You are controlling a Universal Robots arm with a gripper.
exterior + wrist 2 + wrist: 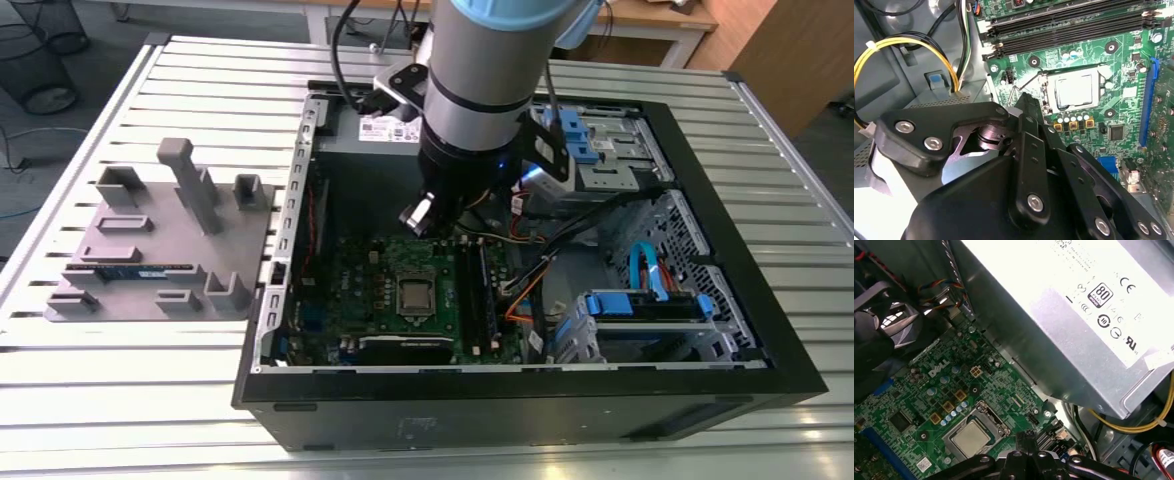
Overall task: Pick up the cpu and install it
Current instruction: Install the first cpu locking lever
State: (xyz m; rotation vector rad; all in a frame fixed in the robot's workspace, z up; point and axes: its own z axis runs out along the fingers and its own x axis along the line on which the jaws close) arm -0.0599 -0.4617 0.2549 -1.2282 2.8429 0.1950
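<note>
The arm (pixel 474 90) is a silver-grey cylinder with a pale blue cap; its end effector (pixel 1029 165) is black linkage studded with silver screws.

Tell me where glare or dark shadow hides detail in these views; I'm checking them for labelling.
In the first wrist view, glare washes out the top of the power supply, while the fan corner is dark. In the second wrist view, the gripper looms black, yet the cpu is evenly lit. In the exterior view, the case interior under the arm is shadowed.
</note>
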